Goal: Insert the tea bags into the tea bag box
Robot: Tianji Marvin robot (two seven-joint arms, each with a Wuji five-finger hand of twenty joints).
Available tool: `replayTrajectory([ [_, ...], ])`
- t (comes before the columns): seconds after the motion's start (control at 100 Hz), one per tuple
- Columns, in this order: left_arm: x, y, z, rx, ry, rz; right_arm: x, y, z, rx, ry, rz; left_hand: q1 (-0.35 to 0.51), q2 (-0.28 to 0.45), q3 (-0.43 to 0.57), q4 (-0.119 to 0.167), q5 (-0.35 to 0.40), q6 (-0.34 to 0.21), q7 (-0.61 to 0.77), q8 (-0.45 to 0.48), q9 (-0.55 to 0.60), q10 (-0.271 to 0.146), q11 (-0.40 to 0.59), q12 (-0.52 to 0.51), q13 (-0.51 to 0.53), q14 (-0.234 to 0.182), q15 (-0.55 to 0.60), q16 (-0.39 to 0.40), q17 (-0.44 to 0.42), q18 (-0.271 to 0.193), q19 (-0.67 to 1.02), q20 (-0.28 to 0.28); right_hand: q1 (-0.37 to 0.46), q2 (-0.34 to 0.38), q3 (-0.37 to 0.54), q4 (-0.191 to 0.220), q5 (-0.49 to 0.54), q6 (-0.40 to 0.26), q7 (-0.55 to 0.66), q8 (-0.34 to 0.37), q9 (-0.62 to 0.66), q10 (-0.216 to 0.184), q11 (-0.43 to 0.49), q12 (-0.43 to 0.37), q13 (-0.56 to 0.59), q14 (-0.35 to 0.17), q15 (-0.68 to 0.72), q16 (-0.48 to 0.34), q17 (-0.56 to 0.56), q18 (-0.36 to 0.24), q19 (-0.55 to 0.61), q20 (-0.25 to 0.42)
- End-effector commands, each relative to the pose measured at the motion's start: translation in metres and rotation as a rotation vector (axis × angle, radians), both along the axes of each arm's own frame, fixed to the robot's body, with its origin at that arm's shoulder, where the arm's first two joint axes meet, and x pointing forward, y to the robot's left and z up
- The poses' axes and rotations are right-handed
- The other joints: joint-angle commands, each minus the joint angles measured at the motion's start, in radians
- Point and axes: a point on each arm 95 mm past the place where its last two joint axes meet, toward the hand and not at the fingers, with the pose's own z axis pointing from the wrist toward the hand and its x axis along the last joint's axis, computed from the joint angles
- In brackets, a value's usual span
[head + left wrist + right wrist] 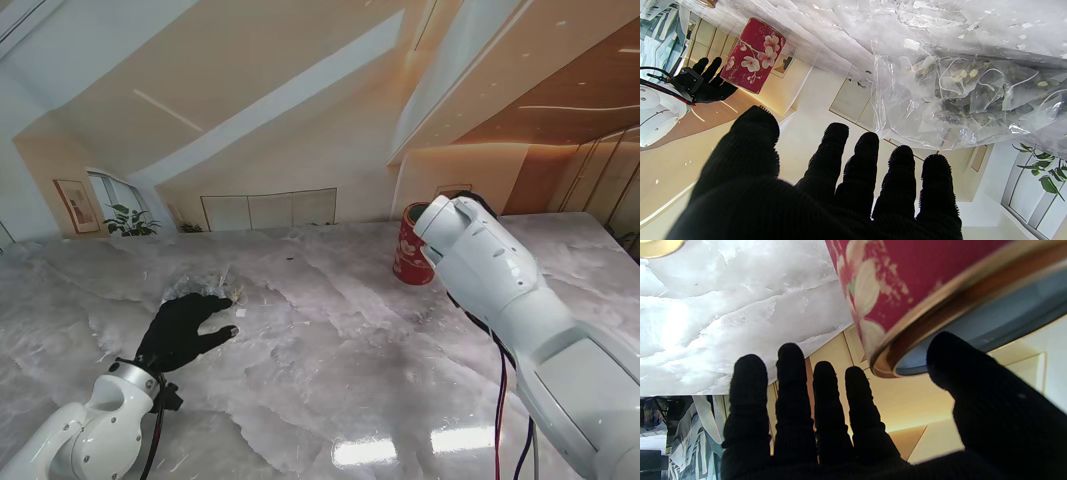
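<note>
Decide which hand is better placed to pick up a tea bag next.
Left. The left hand hovers open right beside the clear bag of tea bags, while the right hand is across the table at the red tin.

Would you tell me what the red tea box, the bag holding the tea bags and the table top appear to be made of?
Tea box: probably printed metal tin, judging by its gold rolled rim.
Bag: thin clear plastic, crinkled and glinting.
Table top: polished marble or a lookalike, grey-veined with mirror-like reflections.

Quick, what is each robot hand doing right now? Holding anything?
Left robot hand: open, fingers spread near the tea bags, holding nothing.
Right robot hand: half open and closing beside the red tin, holding nothing.
</note>
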Motion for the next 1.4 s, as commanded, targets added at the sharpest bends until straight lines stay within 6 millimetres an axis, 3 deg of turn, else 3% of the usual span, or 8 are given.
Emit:
replayTrajectory([
  [0.0, -0.002, -0.003, -0.001, -0.001, 0.011, -0.01, 0.001, 0.004, -0.003, 0.007, 0.02, 0.007, -0.031, 0.001, 0.005, 0.023, -0.02, 0.005, -0.013, -0.005, -0.035, -0.02, 0.005, 0.01, -0.007, -0.02, -0.007, 0.007, -0.018, -0.003, -0.011, 0.004, -0.019, -0.027, 0.034, -0.024, 0.027, 0.021, 0.006, 0.008, 0.022, 0.022, 0.019, 0.019, 0.037, -0.005, 0.037, 0.02, 0.018, -0.018, 0.063, 0.036],
  [0.16, -0.003, -0.003, -0.002, -0.003, 0.011, -0.008, 0.002, 0.005, -0.011, 0.007, 0.049, 0.001, -0.032, 0.0, 0.005, 0.023, -0.02, 0.005, -0.013, -0.005, -0.036, -0.021, 0.005, 0.01, -0.007, -0.021, -0.007, 0.007, -0.019, -0.003, -0.012, 0.004, -0.016, -0.037, 0.041, -0.039, 0.04, 0.021, 0.013, 0.016, 0.036, 0.029, 0.03, 0.023, 0.085, -0.033, 0.113, 0.051, 0.088, -0.051, 0.131, 0.085],
  [0.31, -0.003, -0.002, -0.002, -0.002, 0.013, -0.005, 0.003, 0.007, -0.016, 0.016, 0.063, 0.001, -0.032, 0.0, 0.005, 0.023, -0.02, 0.004, -0.013, -0.005, -0.036, -0.02, 0.005, 0.01, -0.006, -0.019, -0.007, 0.007, -0.018, -0.003, -0.012, 0.004, -0.003, -0.055, 0.066, -0.037, 0.077, 0.011, 0.051, 0.039, 0.087, 0.028, 0.055, 0.033, 0.199, -0.063, 0.206, 0.076, 0.214, -0.093, 0.216, 0.129],
  [0.64, -0.003, -0.002, -0.002, -0.003, 0.016, 0.001, 0.007, 0.013, -0.018, 0.043, 0.026, 0.003, -0.032, 0.0, 0.006, 0.023, -0.02, 0.004, -0.013, -0.005, -0.037, -0.023, 0.005, 0.01, -0.007, -0.02, -0.007, 0.007, -0.018, -0.004, -0.012, 0.004, 0.082, -0.122, 0.189, -0.019, 0.261, -0.018, 0.194, 0.135, 0.347, 0.038, 0.147, 0.062, 0.464, -0.115, 0.353, 0.053, 0.526, -0.161, 0.334, 0.137],
  [0.72, -0.003, -0.002, -0.002, -0.003, 0.017, 0.001, 0.007, 0.013, -0.018, 0.04, 0.019, 0.001, -0.032, 0.0, 0.006, 0.023, -0.02, 0.003, -0.013, -0.005, -0.037, -0.021, 0.005, 0.01, -0.007, -0.02, -0.007, 0.007, -0.018, -0.004, -0.012, 0.004, 0.128, -0.175, 0.226, -0.077, 0.268, -0.035, 0.291, 0.052, 0.394, 0.034, 0.182, 0.07, 0.503, -0.133, 0.382, 0.028, 0.577, -0.181, 0.347, 0.131],
  [0.88, -0.002, -0.002, -0.003, -0.005, 0.018, 0.001, 0.008, 0.014, -0.017, 0.03, 0.009, -0.002, -0.032, 0.0, 0.005, 0.023, -0.021, 0.005, -0.013, -0.005, -0.038, -0.022, 0.005, 0.01, -0.006, -0.02, -0.007, 0.007, -0.018, -0.004, -0.012, 0.004, 0.219, -0.255, 0.266, -0.111, 0.263, -0.086, 0.472, 0.023, 0.479, 0.016, 0.253, 0.035, 0.577, -0.18, 0.44, 0.021, 0.672, -0.223, 0.376, 0.135],
  [1.09, -0.001, -0.002, -0.003, -0.006, 0.017, 0.001, 0.008, 0.013, -0.017, 0.013, -0.01, -0.002, -0.033, 0.001, 0.005, 0.023, -0.021, 0.005, -0.013, -0.005, -0.038, -0.021, 0.005, 0.01, -0.008, -0.021, -0.007, 0.007, -0.018, -0.004, -0.012, 0.004, 0.38, -0.286, 0.358, -0.082, 0.314, -0.131, 0.544, 0.058, 0.557, -0.001, 0.317, 0.025, 0.659, -0.232, 0.525, 0.021, 0.729, -0.303, 0.454, 0.177],
  [1.39, -0.001, -0.002, -0.003, -0.005, 0.016, 0.001, 0.01, 0.009, -0.006, 0.019, -0.082, 0.013, -0.033, 0.001, 0.005, 0.023, -0.021, 0.004, -0.013, -0.005, -0.038, -0.021, 0.005, 0.01, -0.008, -0.02, -0.007, 0.006, -0.018, -0.004, -0.012, 0.004, 0.43, -0.305, 0.4, -0.044, 0.329, -0.156, 0.578, 0.099, 0.562, -0.003, 0.353, 0.097, 0.666, -0.281, 0.629, 0.04, 0.741, -0.378, 0.505, 0.229],
])
